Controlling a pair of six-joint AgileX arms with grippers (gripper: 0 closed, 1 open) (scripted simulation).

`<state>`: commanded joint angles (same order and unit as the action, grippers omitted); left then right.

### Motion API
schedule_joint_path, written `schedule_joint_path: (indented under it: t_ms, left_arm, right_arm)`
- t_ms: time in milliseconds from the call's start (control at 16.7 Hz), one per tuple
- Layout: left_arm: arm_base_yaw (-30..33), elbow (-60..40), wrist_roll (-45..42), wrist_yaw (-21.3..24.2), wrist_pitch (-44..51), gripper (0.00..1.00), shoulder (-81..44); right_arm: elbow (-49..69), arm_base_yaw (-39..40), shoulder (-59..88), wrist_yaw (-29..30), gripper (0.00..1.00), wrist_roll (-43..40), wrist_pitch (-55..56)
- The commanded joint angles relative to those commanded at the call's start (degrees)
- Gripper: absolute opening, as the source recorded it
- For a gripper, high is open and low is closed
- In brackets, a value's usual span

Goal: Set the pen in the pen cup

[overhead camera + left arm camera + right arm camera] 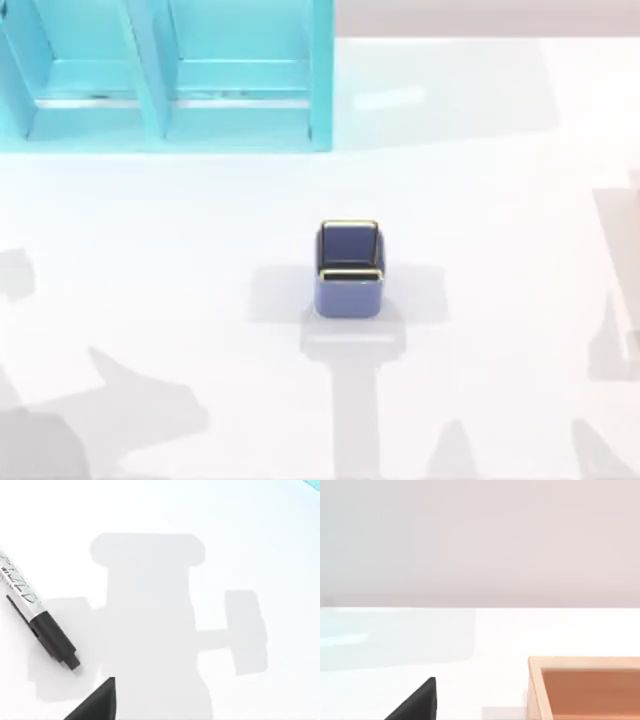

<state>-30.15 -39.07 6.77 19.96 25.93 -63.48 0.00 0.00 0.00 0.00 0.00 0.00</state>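
The pen cup (350, 268) stands upright near the middle of the white bench (480, 200), open side up, so a pen can drop straight in. It looks empty, so I think my job has not really started.

The pen (37, 625) lies flat on the bench. I see it from my left wrist, silver with a black end, off to one side. It lies free, and nothing is holding it. A dark tip of my left hand (95, 702) pokes into that view, but I cannot tell if that hand is apart or together.

My right hand (415, 702) pokes in the same way, and I cannot tell there either. Near it sits a wooden tray (535, 690).

A big turquoise shelf (165, 75) stands at the back left.

I think my left hand should fetch the pen, since it is closest.
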Motion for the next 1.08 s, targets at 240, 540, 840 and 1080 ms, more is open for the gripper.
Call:
schedule_joint_path:
  t_ms: [240, 540, 840, 1080]
  left_arm:
    - [-9.82, -12.52, 2.27, 6.31, 8.54, 1.00, -20.57]
    - [-18.84, -24.54, 4.23, 12.21, 15.71, 1.00, -38.62]
    - [-21.83, -28.69, 4.82, 14.28, 17.87, 1.00, -44.32]
    - [-21.57, -28.52, 4.76, 14.17, 17.73, 1.00, -44.14]
  right_arm:
    - [0.00, 0.00, 0.00, 0.00, 1.00, 0.00, 0.00]
    - [0.00, 0.00, 0.00, 0.00, 1.00, 0.00, 0.00]
    - [0.00, 0.00, 0.00, 0.00, 1.00, 0.00, 0.00]
    - [0.00, 0.00, 0.00, 0.00, 1.00, 0.00, 0.00]
